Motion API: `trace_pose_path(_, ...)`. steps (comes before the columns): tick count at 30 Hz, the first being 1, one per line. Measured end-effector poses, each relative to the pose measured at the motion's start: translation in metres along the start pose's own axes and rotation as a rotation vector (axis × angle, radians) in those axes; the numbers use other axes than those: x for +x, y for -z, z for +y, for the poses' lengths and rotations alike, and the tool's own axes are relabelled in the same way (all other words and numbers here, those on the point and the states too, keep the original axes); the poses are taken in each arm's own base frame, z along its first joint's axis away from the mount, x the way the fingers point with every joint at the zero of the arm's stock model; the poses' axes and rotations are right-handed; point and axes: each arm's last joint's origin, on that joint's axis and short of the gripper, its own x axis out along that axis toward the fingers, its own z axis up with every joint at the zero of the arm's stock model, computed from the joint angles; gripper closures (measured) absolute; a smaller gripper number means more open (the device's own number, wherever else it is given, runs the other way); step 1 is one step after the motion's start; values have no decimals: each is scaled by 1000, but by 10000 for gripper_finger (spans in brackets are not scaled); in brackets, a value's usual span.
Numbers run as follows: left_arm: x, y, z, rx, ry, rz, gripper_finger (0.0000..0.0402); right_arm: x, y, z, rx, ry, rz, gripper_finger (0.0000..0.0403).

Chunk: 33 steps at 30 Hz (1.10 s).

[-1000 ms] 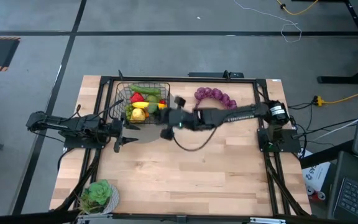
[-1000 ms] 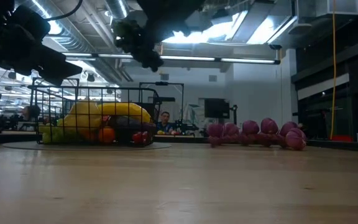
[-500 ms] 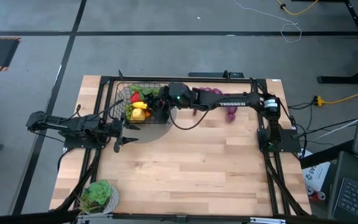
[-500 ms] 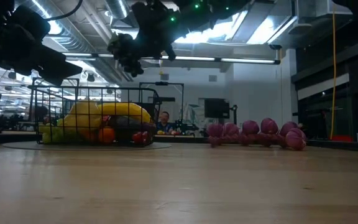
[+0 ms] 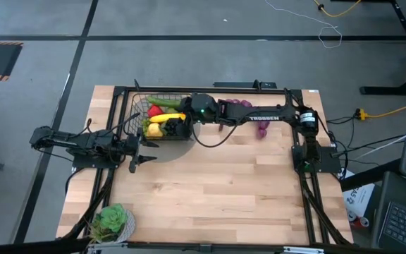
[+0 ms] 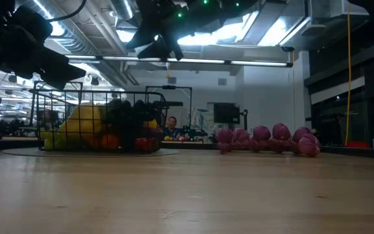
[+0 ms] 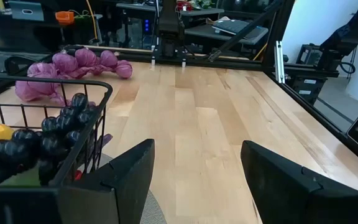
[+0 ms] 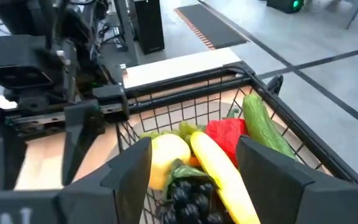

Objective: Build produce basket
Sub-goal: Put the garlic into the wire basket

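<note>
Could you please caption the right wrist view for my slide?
Right hand open above the basket, dark grapes lying beside banana, pepper and cucumber.

A pale wooden counter sits on grey flooring. A green leafy plant in a pot stands at the counter's near-left corner. A yellow cable lies on the floor right of the counter.

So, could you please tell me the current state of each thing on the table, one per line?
Basket: upright on the table, holding produce.
Dark grapes: in the basket, under the right gripper.
Banana: lying in the basket.
Cucumber: leaning against the basket's side.
Purple bunch: on the table, outside the basket.
Right gripper: open above the basket, holding nothing.
Left gripper: open, empty, beside the basket.
</note>
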Motion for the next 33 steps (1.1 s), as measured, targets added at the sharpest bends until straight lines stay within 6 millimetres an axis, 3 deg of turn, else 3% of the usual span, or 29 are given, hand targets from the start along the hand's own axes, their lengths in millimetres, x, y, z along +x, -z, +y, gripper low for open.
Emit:
trace_pose_path(6,0,0,0,0,-1,0,166,-12,-22,-3,-6,81,82,167)
trace_pose_path(11,0,0,0,0,0,0,166,-36,-41,-9,-72,227,261,167)
trace_pose_path(17,0,0,0,0,0,0,166,-66,-55,-35,-164,312,467,167)
trace_pose_path(27,0,0,0,0,0,0,166,-97,-39,-104,-130,430,838,167)
trace_pose_path(33,0,0,0,0,0,0,166,-117,-29,-134,-72,473,1037,167)
